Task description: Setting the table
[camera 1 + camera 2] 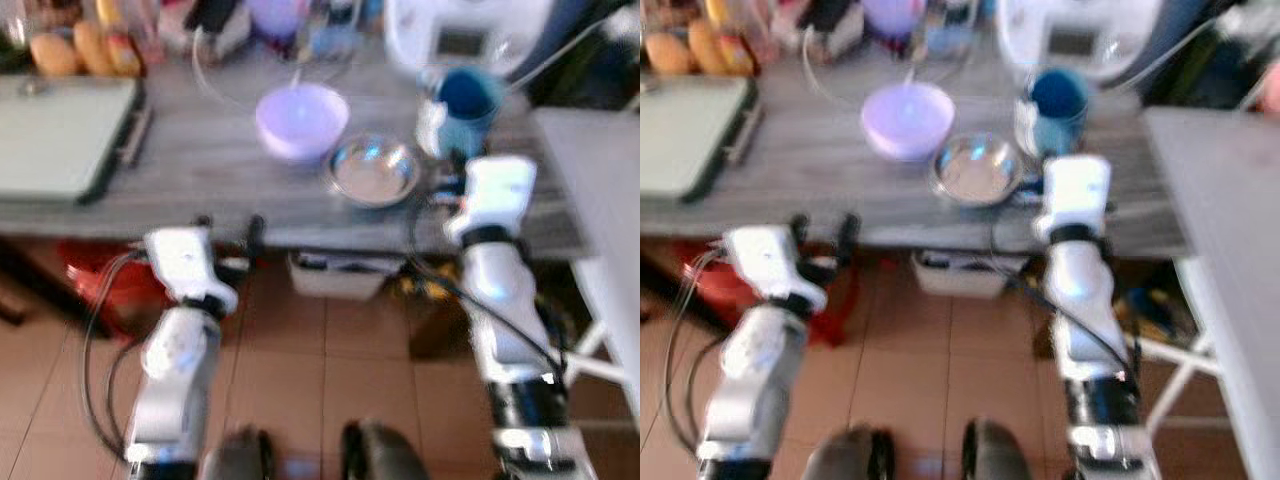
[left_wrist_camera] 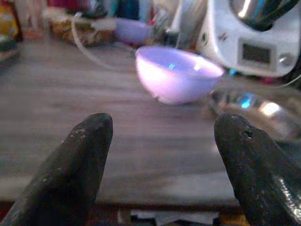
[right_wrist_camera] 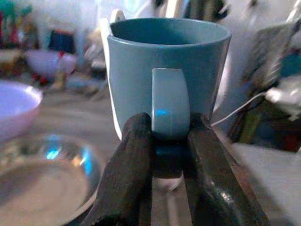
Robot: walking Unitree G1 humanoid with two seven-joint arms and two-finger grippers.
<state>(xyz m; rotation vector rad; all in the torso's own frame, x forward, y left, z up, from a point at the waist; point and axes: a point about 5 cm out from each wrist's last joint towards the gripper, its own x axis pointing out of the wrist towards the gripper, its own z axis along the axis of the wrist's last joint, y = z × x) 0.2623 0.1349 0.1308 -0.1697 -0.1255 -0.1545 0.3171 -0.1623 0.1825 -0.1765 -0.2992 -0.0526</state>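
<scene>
A blue mug (image 1: 467, 103) is held up in the air over the right of the grey wooden counter (image 1: 200, 160). My right gripper (image 3: 167, 155) is shut on the mug's handle (image 3: 170, 106), its fingers (image 3: 129, 165) pinching it from both sides. To the mug's left sit a steel bowl (image 1: 375, 170) and a lilac bowl (image 1: 302, 120). My left gripper (image 2: 164, 155) is open at the counter's front edge, short of the lilac bowl (image 2: 176, 73), nothing between its fingers (image 2: 77, 165).
A white kitchen machine (image 1: 465, 30) stands behind the mug. A grey tray (image 1: 60, 135) lies on the counter's left, with bread rolls (image 1: 75, 50) behind it. A white table (image 1: 595, 200) is on the right. A red container (image 1: 110, 280) sits under the counter.
</scene>
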